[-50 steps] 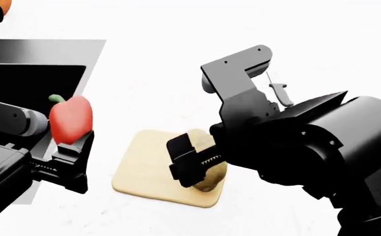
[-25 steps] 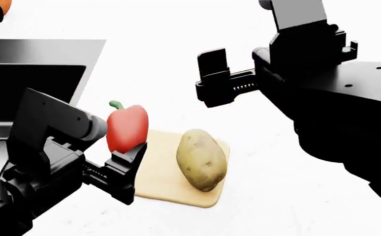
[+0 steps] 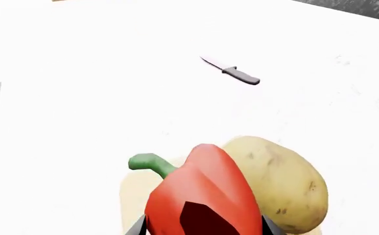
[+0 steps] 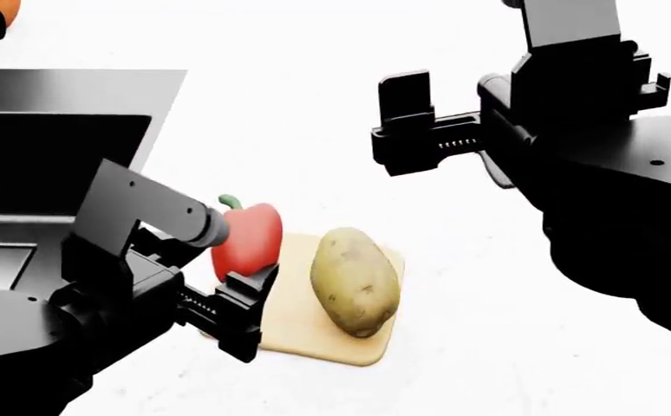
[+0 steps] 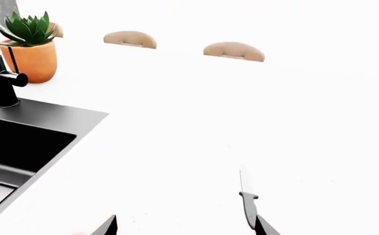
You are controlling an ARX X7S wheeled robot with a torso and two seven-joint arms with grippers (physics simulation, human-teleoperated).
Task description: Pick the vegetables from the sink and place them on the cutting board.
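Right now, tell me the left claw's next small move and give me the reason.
Probably a short lowering, then release. The left claw holds the red pepper over the near-left part of the cutting board, beside the potato already lying there. The right claw hangs open and empty, well clear. Whether the pepper already touches the board cannot be told.

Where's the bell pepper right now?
In the head view the bell pepper sits left of centre, held in the left gripper at the cutting board's left edge, close beside the potato and right of the sink.
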